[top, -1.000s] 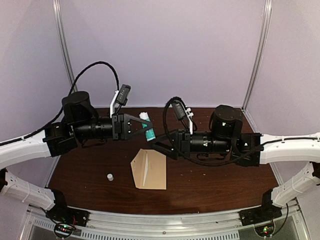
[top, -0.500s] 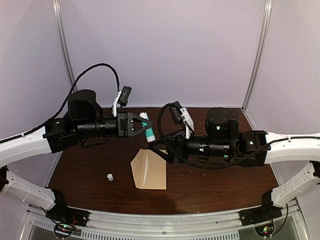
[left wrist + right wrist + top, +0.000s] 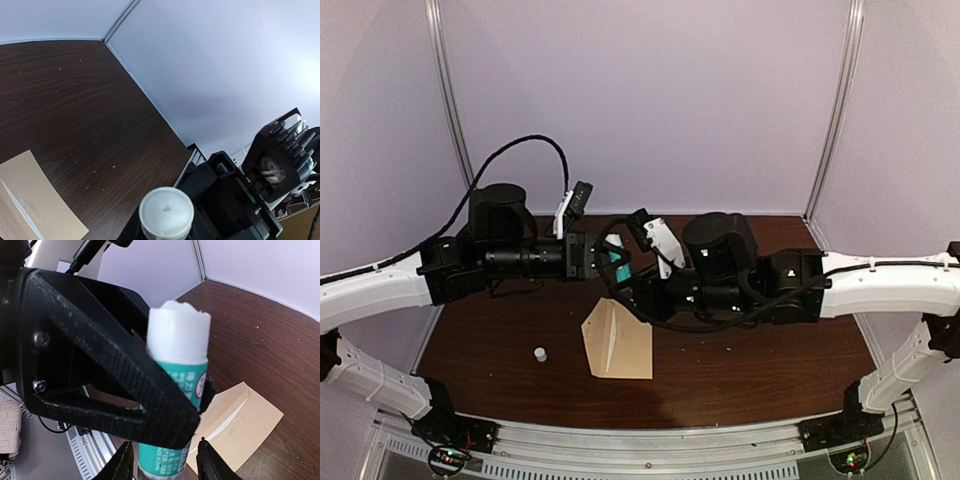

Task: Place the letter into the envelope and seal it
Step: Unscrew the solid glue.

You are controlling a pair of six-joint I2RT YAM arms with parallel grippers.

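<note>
A small white cylindrical cap (image 3: 539, 353) stands on the dark brown wooden table (image 3: 750, 370), left of the flat tan kraft envelope (image 3: 632, 350), which lies on the near half of the tabletop with its point towards the cap. A thin pale strip (image 3: 611, 338) runs along the envelope's fold; whether that is the letter cannot be told. Above the envelope's far edge, the left gripper (image 3: 605, 262) is clamped narrowly on an uncapped white glue stick with a green label (image 3: 177, 355), held clear of the table. The right gripper (image 3: 165, 466) meets it from the envelope's right, its fingers close on either side of the stick's lower end; whether they press on it cannot be told. Beyond the envelope rises a plain pale lilac wall (image 3: 650, 100).
</note>
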